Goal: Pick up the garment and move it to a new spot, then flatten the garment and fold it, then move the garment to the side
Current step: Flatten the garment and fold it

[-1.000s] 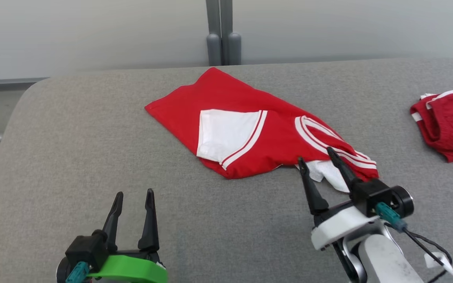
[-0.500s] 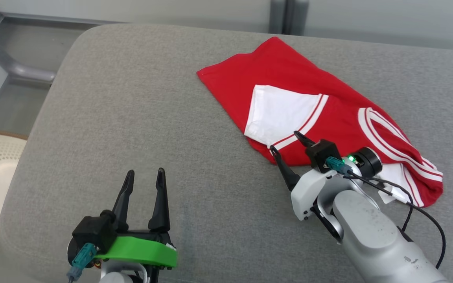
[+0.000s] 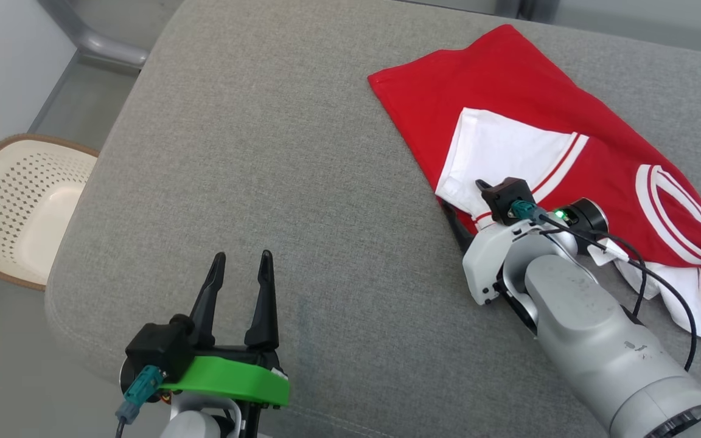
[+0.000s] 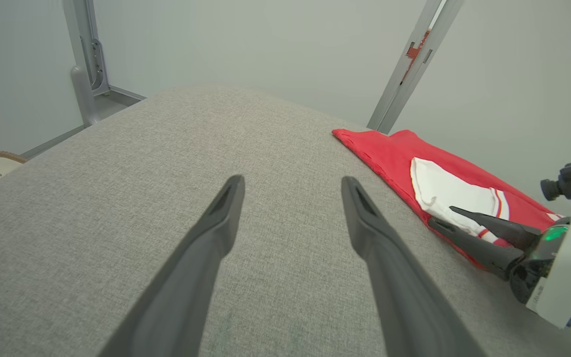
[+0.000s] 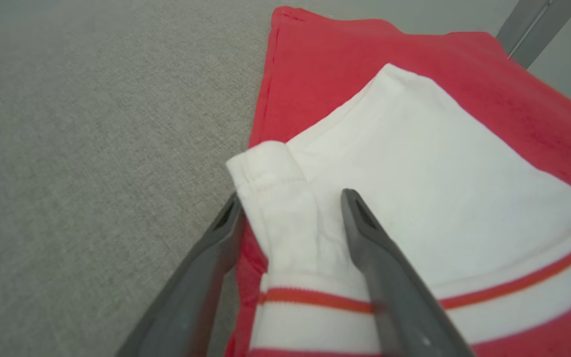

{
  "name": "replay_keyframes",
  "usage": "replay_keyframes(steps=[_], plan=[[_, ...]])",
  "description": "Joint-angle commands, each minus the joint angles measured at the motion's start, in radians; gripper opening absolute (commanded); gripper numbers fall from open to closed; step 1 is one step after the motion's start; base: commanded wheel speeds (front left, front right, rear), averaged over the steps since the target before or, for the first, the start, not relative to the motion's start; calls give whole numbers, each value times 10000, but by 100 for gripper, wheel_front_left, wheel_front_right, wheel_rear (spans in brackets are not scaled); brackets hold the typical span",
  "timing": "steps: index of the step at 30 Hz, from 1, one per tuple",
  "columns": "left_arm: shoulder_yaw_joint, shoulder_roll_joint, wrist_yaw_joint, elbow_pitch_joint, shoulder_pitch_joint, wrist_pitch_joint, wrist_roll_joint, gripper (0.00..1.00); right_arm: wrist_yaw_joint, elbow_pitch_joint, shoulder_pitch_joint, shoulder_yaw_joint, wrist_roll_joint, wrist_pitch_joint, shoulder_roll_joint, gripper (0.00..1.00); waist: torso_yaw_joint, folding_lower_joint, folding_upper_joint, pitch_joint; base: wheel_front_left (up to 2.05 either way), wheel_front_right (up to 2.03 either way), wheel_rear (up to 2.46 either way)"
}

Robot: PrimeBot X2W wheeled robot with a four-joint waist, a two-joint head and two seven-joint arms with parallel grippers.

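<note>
The red garment (image 3: 527,91) lies spread on the grey cushion (image 3: 253,134), its folded white sleeve (image 5: 414,173) right at the right gripper (image 5: 291,196). The cuff sits between that gripper's parted fingers, one over the white cloth, one at the garment's edge. The left gripper (image 3: 242,254), wide open too, hovers over bare cushion, garment off to its right, a cream basket (image 3: 22,207) to its left
</note>
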Motion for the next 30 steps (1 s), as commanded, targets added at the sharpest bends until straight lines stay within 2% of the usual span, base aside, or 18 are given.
replay_keyframes(steps=[1,2,3,4,9,17,24,29,30], plan=[[-11,4,35,-30,-143,-3,-50,100,-3,163,-218,-50,25,-111,-10,39,169,0,0,165,0,0,0],[-20,4,55,-33,-156,-3,-70,100,-3,269,-312,-125,19,-159,-13,29,181,0,0,184,0,0,0],[-22,4,73,-37,-169,-3,-85,100,-3,304,-384,-220,30,-222,-13,4,182,0,0,194,0,0,0],[-17,4,96,-44,-178,-3,-88,100,-3,336,-432,-336,52,-261,-9,0,169,0,0,199,0,0,0],[87,4,116,-41,-69,-3,-4,100,-3,-38,-374,-812,136,-384,39,0,-107,0,0,83,0,0,0],[259,8,22,11,71,-4,216,100,-3,-2610,856,-1271,230,-377,98,0,-858,0,0,-189,0,0,0],[436,9,-51,50,169,-3,441,100,-3,-4561,2870,-346,-166,-373,-121,0,-1476,0,0,-467,0,0,0],[581,9,-115,100,238,-3,522,100,-3,-5011,3827,548,24,-374,-419,0,-1926,0,0,-624,0,0,0],[579,9,-150,121,234,-3,554,100,-3,-5034,3906,638,23,-376,-486,5,-1980,0,0,-638,0,0,0]])
